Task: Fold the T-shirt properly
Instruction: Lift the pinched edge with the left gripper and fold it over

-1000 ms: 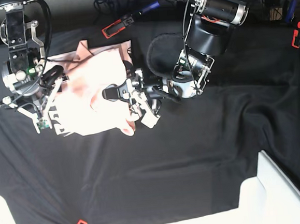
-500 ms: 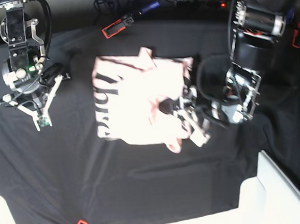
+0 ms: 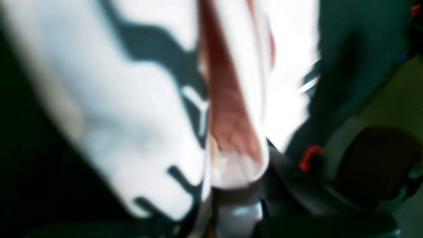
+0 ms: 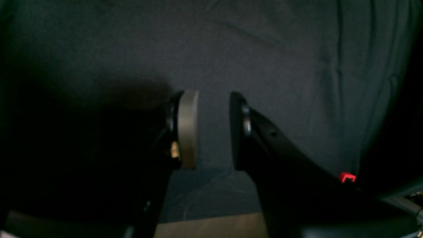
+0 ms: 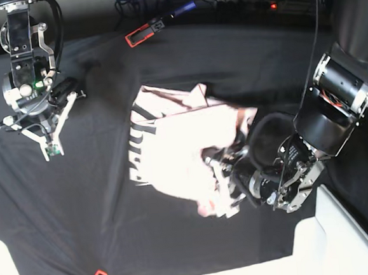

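On table centre-right lay T-shirt (image 5: 176,157), bunched, lettering up. My left pincer (image 5: 229,178) was clamped on its right edge, mid-drag. Right pincer (image 4: 213,130) hung slightly open, empty, well apart. Next: release, spread flat.

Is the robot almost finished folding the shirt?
Not yet. The shirt is bunched into a rough, lumpy pile on the black cloth, with no neat fold showing. The left tool is pinching its edge. The right tool hangs open and empty off to the side. Flattening it and making tidy folds is still to do.
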Controlling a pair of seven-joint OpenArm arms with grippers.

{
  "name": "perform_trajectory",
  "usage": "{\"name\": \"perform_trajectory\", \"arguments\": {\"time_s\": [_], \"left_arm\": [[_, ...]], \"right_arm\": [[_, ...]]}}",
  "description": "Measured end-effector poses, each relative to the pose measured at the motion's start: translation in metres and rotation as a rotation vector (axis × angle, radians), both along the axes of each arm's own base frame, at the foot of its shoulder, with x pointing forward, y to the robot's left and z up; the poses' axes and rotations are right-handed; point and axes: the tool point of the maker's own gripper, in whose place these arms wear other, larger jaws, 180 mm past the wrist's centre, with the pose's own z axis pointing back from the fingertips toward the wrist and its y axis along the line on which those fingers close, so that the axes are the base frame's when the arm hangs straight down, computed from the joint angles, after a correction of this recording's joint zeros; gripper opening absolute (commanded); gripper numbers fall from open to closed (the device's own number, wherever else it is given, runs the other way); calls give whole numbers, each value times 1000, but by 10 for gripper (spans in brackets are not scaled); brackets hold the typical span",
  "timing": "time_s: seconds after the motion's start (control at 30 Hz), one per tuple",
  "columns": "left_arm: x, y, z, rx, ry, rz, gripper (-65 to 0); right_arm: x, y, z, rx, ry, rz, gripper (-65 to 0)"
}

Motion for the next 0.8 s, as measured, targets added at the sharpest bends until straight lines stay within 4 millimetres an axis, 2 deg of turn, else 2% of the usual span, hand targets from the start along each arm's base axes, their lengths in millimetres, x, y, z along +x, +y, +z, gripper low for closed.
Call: {"name": "perform_trajectory", "arguments": {"time_s": [0.07, 0.17, 0.3, 0.37, 0.47, 0.6, 0.8], "left_arm": [[-2, 14, -9, 50, 18, 10, -650], [8, 23, -14, 89, -10, 24, -650], [22, 23, -20, 178, -41, -2, -650], [22, 20, -31, 265, -59, -69, -650], [21, 8, -42, 366, -92, -163, -650], [29, -11, -42, 476, -158, -289, -650], [39, -48, -38, 447, -260, -357, -650]], "right_arm": [[0, 0, 0, 0, 0, 0, -499], [0, 0, 0, 0, -1, 0, -499], [4, 0, 2, 1, -9, 0, -499], [4, 0, 2, 0, -12, 2, -499], [4, 1, 2, 0, -9, 4, -499], [3, 0, 2, -1, -7, 4, -499], [-2, 0, -1, -1, 5, 2, -499]]}}
